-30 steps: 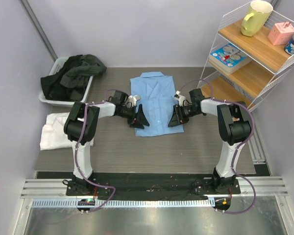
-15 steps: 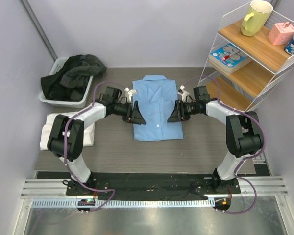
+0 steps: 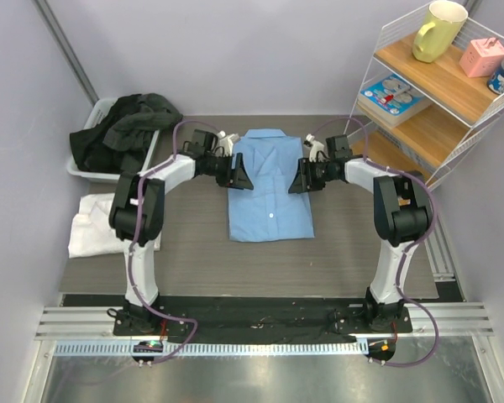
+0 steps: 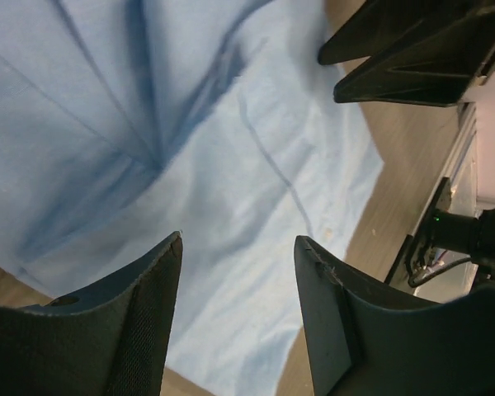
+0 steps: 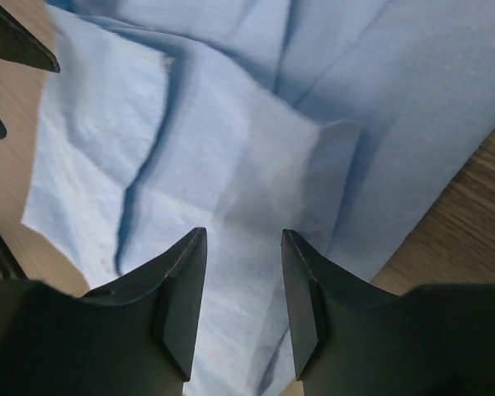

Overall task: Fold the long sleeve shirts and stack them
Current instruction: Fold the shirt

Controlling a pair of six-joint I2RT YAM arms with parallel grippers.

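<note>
A light blue long sleeve shirt (image 3: pixel 269 189) lies folded into a rectangle at the table's middle, collar at the far end. My left gripper (image 3: pixel 238 173) hovers at its left edge, open, with blue cloth (image 4: pixel 231 181) under the empty gap. At the right edge is my right gripper (image 3: pixel 297 177), also open and holding nothing, over the shirt (image 5: pixel 231 165). The other gripper's fingers (image 4: pixel 412 58) show at the top of the left wrist view. A white shirt (image 3: pixel 97 227) lies folded at the table's left edge.
A white bin (image 3: pixel 109 164) with dark clothes (image 3: pixel 122 126) sits at the back left. A wire shelf (image 3: pixel 428 109) at the right holds a yellow mug (image 3: pixel 439 29), a pink box and a book. A metal rail (image 3: pixel 260 323) runs along the near edge.
Both grippers moved away from me along the blue shirt's sides, from its lower half to about its middle. The shirt now lies flatter and squarer.
</note>
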